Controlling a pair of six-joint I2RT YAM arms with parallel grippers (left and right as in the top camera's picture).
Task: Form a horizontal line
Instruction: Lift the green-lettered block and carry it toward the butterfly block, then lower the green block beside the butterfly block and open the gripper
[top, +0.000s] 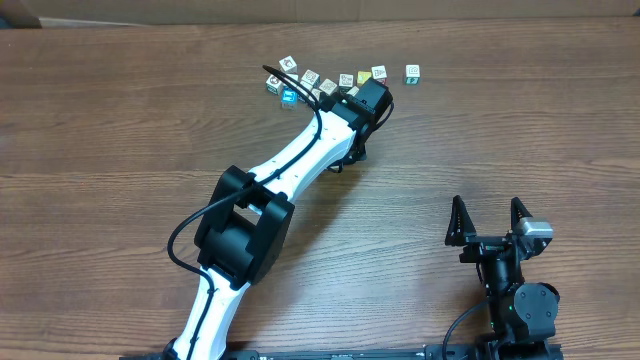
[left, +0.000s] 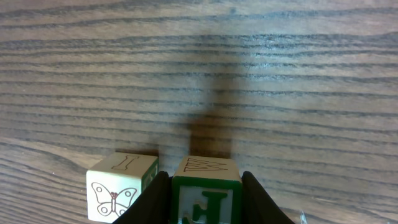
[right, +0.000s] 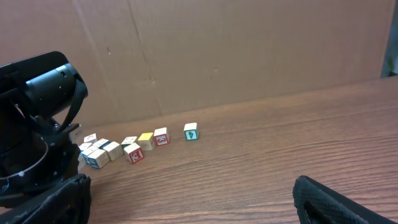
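Wooden table (top: 120, 130) underneath, white left arm (top: 300, 160) stretched out. Right gripper (top: 490, 222) gapes wide, holding nothing. Left gripper (left: 205, 208) is opening around a green-framed cube (left: 206, 177). A loose cluster (top: 363, 76) of cubes sits toward the back of the table, with a butterfly cube (left: 118, 190) just beside its left finger.

The counter (top: 120, 120) is brown wood with fine dark grain lines. It is smooth and has a soft shine where the light falls. The green-framed cube (left: 205, 194) and the butterfly cube (left: 118, 190) look like pale wood with slightly rounded edges, and their pictures are printed in matt colour. The left fingers (left: 151, 200) are black and matt (plastic, it seems). The left arm (top: 292, 163) has white shells, smooth and a little glossy, with black matt joints. Behind the counter, the wall (right: 249, 50) is brown cardboard, dull and flat.
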